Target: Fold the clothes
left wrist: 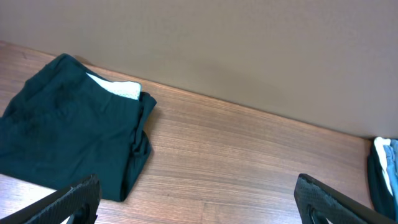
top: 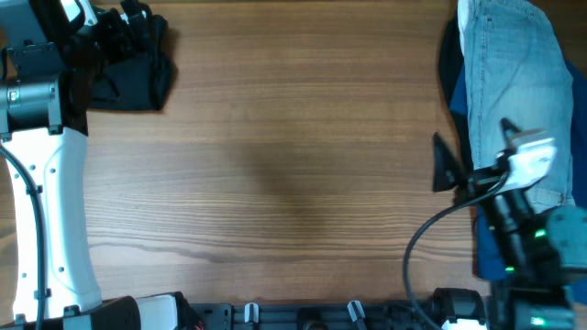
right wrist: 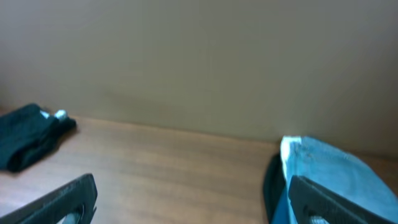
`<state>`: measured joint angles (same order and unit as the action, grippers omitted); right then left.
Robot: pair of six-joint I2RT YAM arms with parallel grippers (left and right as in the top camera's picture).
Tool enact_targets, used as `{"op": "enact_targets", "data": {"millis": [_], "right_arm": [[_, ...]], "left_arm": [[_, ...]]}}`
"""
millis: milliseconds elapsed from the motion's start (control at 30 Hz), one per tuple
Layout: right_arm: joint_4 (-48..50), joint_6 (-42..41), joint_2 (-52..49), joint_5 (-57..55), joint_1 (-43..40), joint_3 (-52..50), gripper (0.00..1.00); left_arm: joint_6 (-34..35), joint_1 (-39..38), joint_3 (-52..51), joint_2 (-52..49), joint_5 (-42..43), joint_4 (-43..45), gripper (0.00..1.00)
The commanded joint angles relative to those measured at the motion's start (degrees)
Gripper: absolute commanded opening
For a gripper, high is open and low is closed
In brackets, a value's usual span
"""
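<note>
Plainly, the black shorts lie in a loosely doubled heap on the desk, just ahead of the left hand and off to its left. Their white label shows at the far edge, and their near edge lies close by the hand's left finger. That hand is spread wide and holds nothing. Bare wood lies between its fingers and runs on ahead to the desk's back edge, where a plain tan wall rises. The right hand is spread wide too and is empty. It is well apart from the shorts, which sit far ahead to its left. Just to its right, the light-blue denim shorts are piled over a bright-blue cloth at the desk's side edge. Between the two hands the desk lies open.
</note>
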<state>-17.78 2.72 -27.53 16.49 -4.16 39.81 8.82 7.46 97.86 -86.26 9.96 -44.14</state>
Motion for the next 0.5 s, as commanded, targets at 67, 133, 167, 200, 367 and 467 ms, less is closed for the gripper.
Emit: {"op": "enact_targets", "data": {"millis": [67,133,167,200,367,467], "right_arm": [[11.45,-3.72,11.85,-5.01,4.39,-20.37,1.0],[12.68,-9.31,16.11,-7.45,4.55,-25.92,1.0],[13.27,-9.2,18.03,-7.78,4.55,-28.17,1.0],[13.53,-8.57,19.78,-7.78,4.55,-30.08,1.0],[13.73,-7.19,26.45,-7.76,4.55,-37.05,1.0],[14.14,-5.22,27.39,-8.0,4.63,-37.57,1.0]], "left_arm": [[-0.7,0.0,-0.13,0.11,0.7,0.11,1.0],[-0.7,0.0,-0.13,0.11,0.7,0.11,1.0],[-0.7,0.0,-0.13,0.11,0.7,0.11,1.0],[-0.7,0.0,-0.13,0.11,0.7,0.09,1.0],[-0.7,0.0,-0.13,0.11,0.7,0.09,1.0],[-0.7,-0.02,-0.13,0.11,0.7,0.09,1.0]]}}
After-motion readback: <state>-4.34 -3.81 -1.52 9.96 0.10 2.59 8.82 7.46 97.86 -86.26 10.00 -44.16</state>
